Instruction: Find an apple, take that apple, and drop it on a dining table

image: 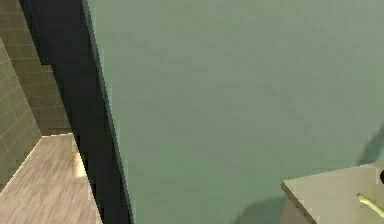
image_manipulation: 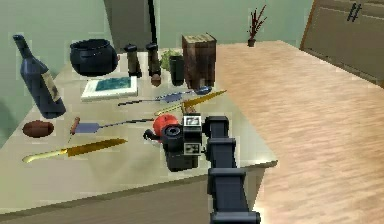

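Observation:
A round red apple (image_manipulation: 163, 126) lies on the pale tabletop (image_manipulation: 120, 175) in the arm side view, near the table's right end. The dark arm (image_manipulation: 230, 190) rises from the bottom edge to two white marked squares (image_manipulation: 192, 121). Just left of them is the gripper (image_manipulation: 170, 143), whose dark body lies right against the apple. I cannot tell whether the gripper holds anything, nor whether it touches the apple.
On the table stand a dark blue bottle (image_manipulation: 38, 78), black pot (image_manipulation: 92, 55), book (image_manipulation: 108, 87), two dark shakers (image_manipulation: 142, 58), brown box (image_manipulation: 199, 58), several knives and a spatula (image_manipulation: 85, 148). Wooden floor (image_manipulation: 300, 110) spreads right. Ahead is a teal wall (image: 240, 90), with a table corner (image: 330, 195) at the lower right.

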